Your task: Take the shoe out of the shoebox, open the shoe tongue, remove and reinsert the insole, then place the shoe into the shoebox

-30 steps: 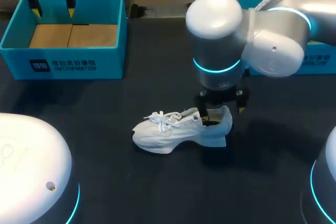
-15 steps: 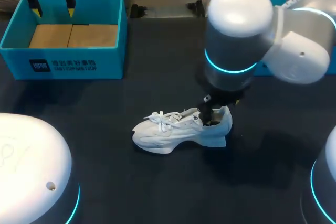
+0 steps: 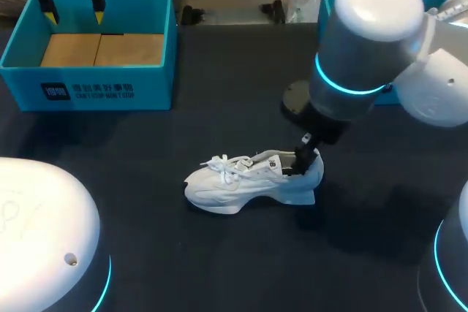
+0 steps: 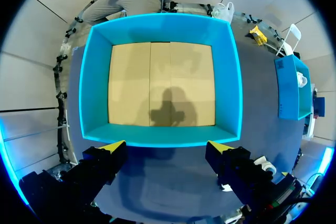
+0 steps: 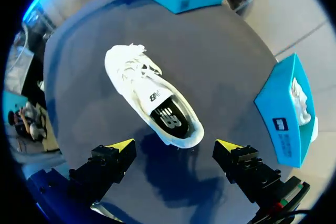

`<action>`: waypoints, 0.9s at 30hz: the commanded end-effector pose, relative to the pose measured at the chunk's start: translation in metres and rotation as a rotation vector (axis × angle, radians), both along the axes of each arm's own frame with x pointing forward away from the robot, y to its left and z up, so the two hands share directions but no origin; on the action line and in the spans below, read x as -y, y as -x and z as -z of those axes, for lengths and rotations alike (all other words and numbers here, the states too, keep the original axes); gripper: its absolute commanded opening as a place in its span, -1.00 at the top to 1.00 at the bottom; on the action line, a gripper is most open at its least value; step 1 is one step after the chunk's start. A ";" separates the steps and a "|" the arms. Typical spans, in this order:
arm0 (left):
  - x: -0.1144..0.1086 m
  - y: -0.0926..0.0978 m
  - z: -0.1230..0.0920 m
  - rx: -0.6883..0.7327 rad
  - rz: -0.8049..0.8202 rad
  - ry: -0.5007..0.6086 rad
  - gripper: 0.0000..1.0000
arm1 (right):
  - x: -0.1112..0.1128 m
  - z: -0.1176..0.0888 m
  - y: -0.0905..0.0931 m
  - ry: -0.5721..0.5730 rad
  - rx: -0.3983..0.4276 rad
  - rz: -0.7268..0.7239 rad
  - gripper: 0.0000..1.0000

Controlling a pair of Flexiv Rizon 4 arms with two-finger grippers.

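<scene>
Even overhead light, soft shadows on the shoebox (image 4: 157, 27) floor and beside the shoe (image 5: 152, 103)

Held the left gripper (image 4: 165, 148) spread wide at the far left. Angled the right arm (image 3: 365, 56) in from the right, wrist tilted, right gripper (image 5: 175, 145) pointing down, likewise spread apart.

shoe (image 3: 252, 180) on table (image 3: 219, 122), centre, toe toward 9 o'clock | shoebox (image 3: 91, 89) on table, 10 o'clock of shoe | second box (image 5: 286, 108) at 2 o'clock
</scene>
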State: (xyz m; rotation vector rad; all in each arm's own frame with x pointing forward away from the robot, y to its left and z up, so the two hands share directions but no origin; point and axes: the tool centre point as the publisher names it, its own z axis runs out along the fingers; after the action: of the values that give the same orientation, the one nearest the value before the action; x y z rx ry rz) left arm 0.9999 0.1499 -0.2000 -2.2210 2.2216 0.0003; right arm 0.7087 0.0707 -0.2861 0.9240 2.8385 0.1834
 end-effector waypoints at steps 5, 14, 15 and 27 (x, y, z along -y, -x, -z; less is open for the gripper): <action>0.000 0.000 0.000 0.000 0.000 0.000 -1.00 | 0.046 0.003 -0.006 -0.288 0.094 -0.426 -1.00; 0.000 0.000 0.000 0.000 0.000 0.000 -1.00 | 0.062 0.022 -0.021 -0.523 0.140 -0.782 -1.00; 0.000 0.000 0.000 0.000 0.000 0.000 -1.00 | 0.063 0.025 -0.020 -0.552 0.109 -0.816 -1.00; 0.000 0.000 0.000 0.000 0.000 0.000 -1.00 | 0.066 0.030 -0.021 -0.526 0.045 -0.810 -1.00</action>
State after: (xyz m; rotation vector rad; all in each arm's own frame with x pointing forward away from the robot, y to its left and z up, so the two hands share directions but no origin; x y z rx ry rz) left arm 0.9999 0.1499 -0.2000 -2.2210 2.2216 0.0002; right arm 0.7249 0.0092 -0.3135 -0.2278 3.0431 0.7662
